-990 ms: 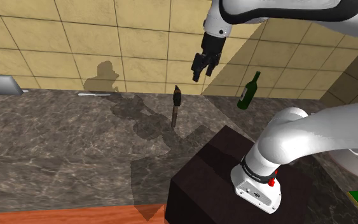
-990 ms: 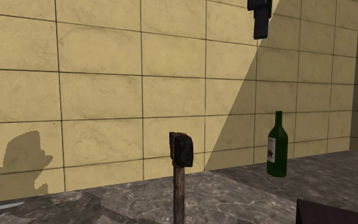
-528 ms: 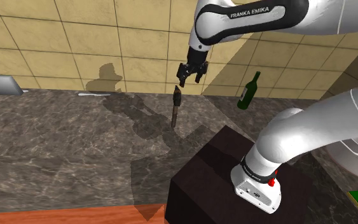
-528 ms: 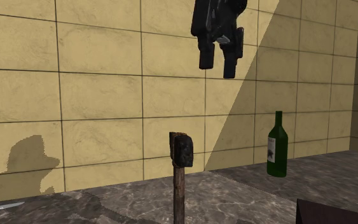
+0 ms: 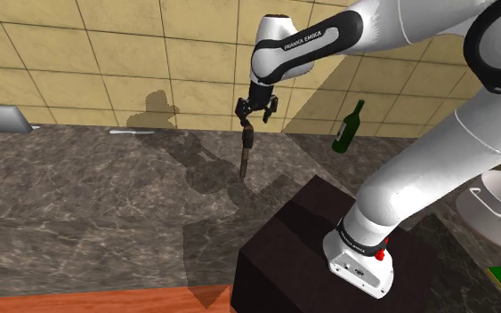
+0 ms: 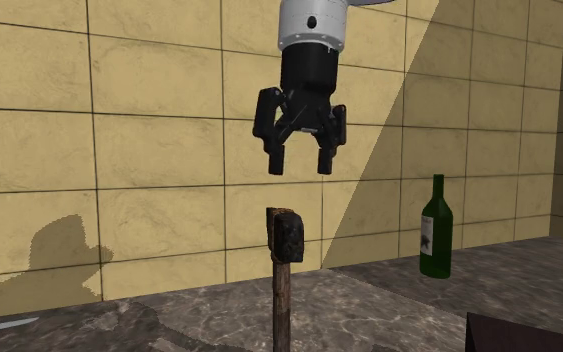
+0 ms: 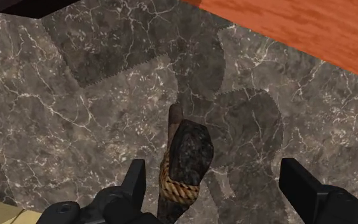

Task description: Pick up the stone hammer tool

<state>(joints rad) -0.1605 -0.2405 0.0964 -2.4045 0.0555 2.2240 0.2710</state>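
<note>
Gripper [image 6: 300, 167] spread open, hanging just over the upright stone hammer [image 6: 286, 240].
Reading the second exterior view from its left: I see tan tiled wall [image 6: 149, 150], then the hammer standing upright on the dark marbled counter [image 6: 369, 300], its dark head topmost and lashed with rope to a wooden handle. My gripper hangs directly above that head, fingers apart, gripping nothing, clear of the stone. Well to the right, a green bottle [image 6: 435, 228] stands near the wall.
</note>
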